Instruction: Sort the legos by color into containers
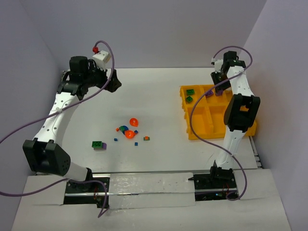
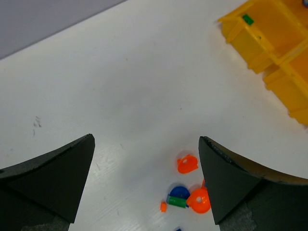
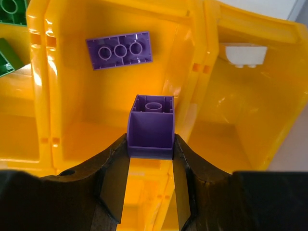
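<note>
White bench (image 1: 144,96) is carrying the yellow-orange tray (image 3: 192,48), which is sitting directly beneath the right claw (image 3: 150,147). That claw is gripping a purple brick (image 3: 151,127) over the compartment where a second purple brick (image 3: 119,49) is lying just ahead. Left claw (image 2: 146,138) is hanging fully spread, holding nothing, with loose legos (image 2: 197,201) lying below it.

Slim white-shelled left arm (image 1: 55,113) and right arm (image 1: 239,85), bulky black joint housings (image 1: 48,156), looping purple cables (image 1: 189,118), flat black base plates (image 1: 82,185). Matte black wedge-shaped fingers (image 2: 48,178); red knob (image 1: 96,48) on a white wrist block (image 1: 102,58).
</note>
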